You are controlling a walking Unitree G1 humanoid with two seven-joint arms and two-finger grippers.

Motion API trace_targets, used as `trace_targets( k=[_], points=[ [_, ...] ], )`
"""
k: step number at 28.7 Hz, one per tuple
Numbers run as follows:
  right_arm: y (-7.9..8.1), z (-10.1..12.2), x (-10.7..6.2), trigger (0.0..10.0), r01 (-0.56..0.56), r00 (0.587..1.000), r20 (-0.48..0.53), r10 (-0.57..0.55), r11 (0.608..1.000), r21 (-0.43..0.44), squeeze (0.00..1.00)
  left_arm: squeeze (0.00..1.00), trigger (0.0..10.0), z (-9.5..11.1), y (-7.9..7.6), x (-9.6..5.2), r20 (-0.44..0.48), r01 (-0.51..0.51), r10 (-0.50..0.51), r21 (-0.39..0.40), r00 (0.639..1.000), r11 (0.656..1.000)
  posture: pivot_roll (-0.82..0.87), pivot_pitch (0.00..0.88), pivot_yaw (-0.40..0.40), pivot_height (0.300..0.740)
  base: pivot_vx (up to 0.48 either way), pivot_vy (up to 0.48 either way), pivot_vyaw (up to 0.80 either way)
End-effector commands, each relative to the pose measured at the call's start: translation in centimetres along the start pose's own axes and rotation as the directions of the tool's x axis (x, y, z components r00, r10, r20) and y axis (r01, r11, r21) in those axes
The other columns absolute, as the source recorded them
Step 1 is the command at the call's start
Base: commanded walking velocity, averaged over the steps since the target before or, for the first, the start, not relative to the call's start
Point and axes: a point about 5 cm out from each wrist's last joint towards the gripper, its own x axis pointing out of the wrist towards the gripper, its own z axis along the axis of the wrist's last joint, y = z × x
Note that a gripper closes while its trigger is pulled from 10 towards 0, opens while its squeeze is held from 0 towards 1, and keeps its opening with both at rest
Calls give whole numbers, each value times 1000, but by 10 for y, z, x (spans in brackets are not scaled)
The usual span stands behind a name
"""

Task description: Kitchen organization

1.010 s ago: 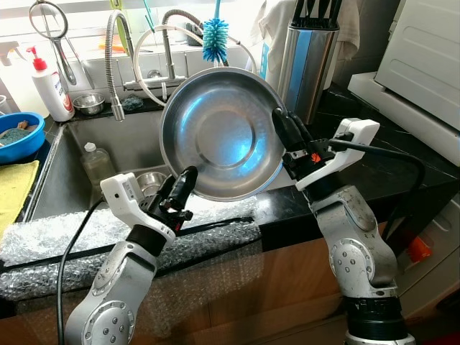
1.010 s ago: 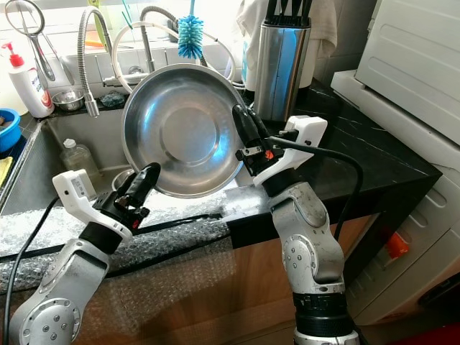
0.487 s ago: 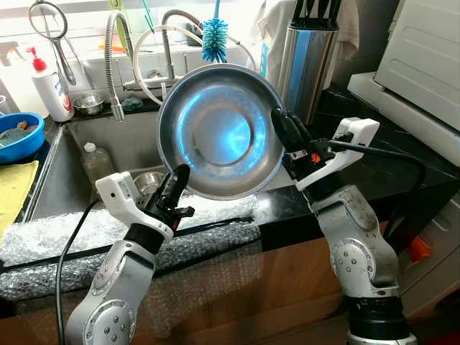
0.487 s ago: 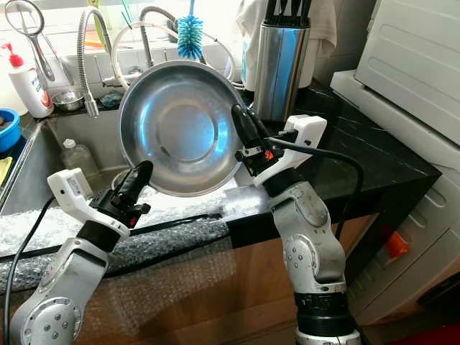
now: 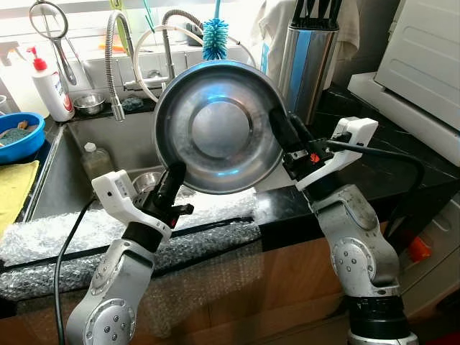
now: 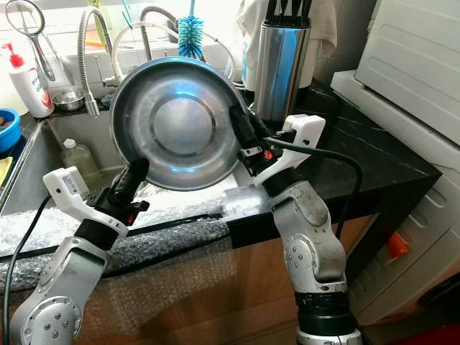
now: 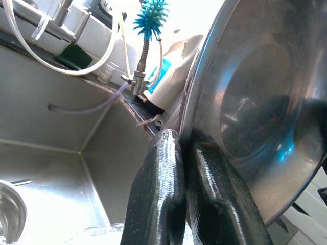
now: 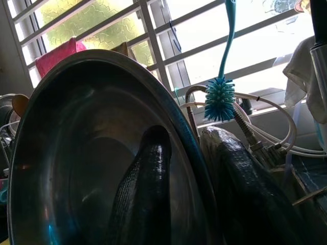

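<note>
Above the sink (image 5: 79, 154), both claws grip bowl (image 5: 215, 126).

Steel bowl (image 5: 215, 128) tipped further — hollow still facing camera; left gripper (image 5: 172, 180) shifted left.

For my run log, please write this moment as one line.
steel bowl held above sink | left gripper on lower rim | right gripper on right rim
</note>
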Motion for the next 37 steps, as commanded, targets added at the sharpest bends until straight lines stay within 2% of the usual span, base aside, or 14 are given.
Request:
trace_targets(
  k=[1, 6, 13, 14, 15, 16, 21, 25, 26, 28, 32, 35, 36, 37],
  points=[
    [8, 10, 7, 10000, -45, 999, 29, 46, 999, -21, 1000, 0, 0, -3, 4, 1, -16, -27, 27, 8, 1000, 1000, 55, 0, 28, 740, 0, 0, 0],
    [10, 9, 8, 10000, -50, 998, 29, 51, 999, -19, 1000, 0, 0, -2, 7, 2, 1, -51, 51, 5, 999, 999, 54, 0, 28, 740, 0, 0, 0],
    [21, 8, 7, 10000, -109, 994, 24, 108, 994, 33, 1000, 0, 0, 2, 18, 5, 60, -173, 171, 34, 983, 984, 50, 0, 30, 740, 0, 0, 0],
    [25, 7, 6, 10000, -142, 990, 14, 141, 989, 41, 220, 0, 0, 2, 19, 5, 68, -185, 182, 32, 981, 982, 50, 0, 31, 740, 0, 0, 0],
    [27, 7, 6, 10000, -160, 987, 8, 160, 986, 40, 220, 0, 0, 2, 19, 5, 71, -189, 187, 30, 980, 981, 49, 0, 31, 740, 0, 0, 0],
    [31, 6, 4, 10000, -181, 983, 1, 181, 983, 38, 0, 0, 0, 3, 21, 5, 87, -211, 208, 23, 974, 977, 50, 0, 31, 740, 0, 0, 0],
    [27, 8, 6, 10000, -120, 993, 20, 120, 993, 5, 0, 0, 0, 11, 29, 5, 151, -287, 280, 28, 948, 957, 48, 0, 32, 740, 0, 0, 0],
    [18, 10, 5, 10000, -4, 999, 34, 7, 996, -84, 0, 0, 0, 21, 39, 4, 221, -365, 344, 62, 913, 929, 48, 0, 34, 740, 0, 0, 0],
    [14, 10, 3, 10000, 45, 999, 36, -41, 992, -116, 0, 0, 0, 23, 41, 4, 239, -385, 358, 73, 903, 920, 47, 0, 33, 740, 0, 0, 0],
    [10, 1, -6, 10000, 73, 997, -13, -82, 941, -331, 0, 0, 0, 30, 50, 1, 293, -450, 412, 72, 863, 890, 41, 0, 35, 740, 0, 0, 0],
    [7, -13, -24, 10000, 138, 987, -45, -157, 948, -286, 0, 0, 0, 33, 56, -1, 310, -486, 438, 95, 844, 869, 41, 0, 34, 740, 0, 0, 0],
    [7, -20, -34, 10000, 145, 981, -65, -181, 921, -362, 0, 0, 78, 33, 58, -1, 316, -497, 445, 105, 838, 861, 35, 0, 36, 740, 0, 0, 0],
    [4, -29, -50, 10000, 174, 970, -77, -228, 886, -429, 0, 0, 8863, 34, 61, -1, 322, -514, 456, 121, 830, 849, 33, 0, 37, 740, 0, 0, 0],
    [2, -31, -56, 10000, 188, 965, -76, -251, 867, -462, 0, 0, 8863, 34, 62, -1, 324, -517, 456, 134, 829, 845, 33, 0, 37, 740, 0, 0, 0]
  ],
)
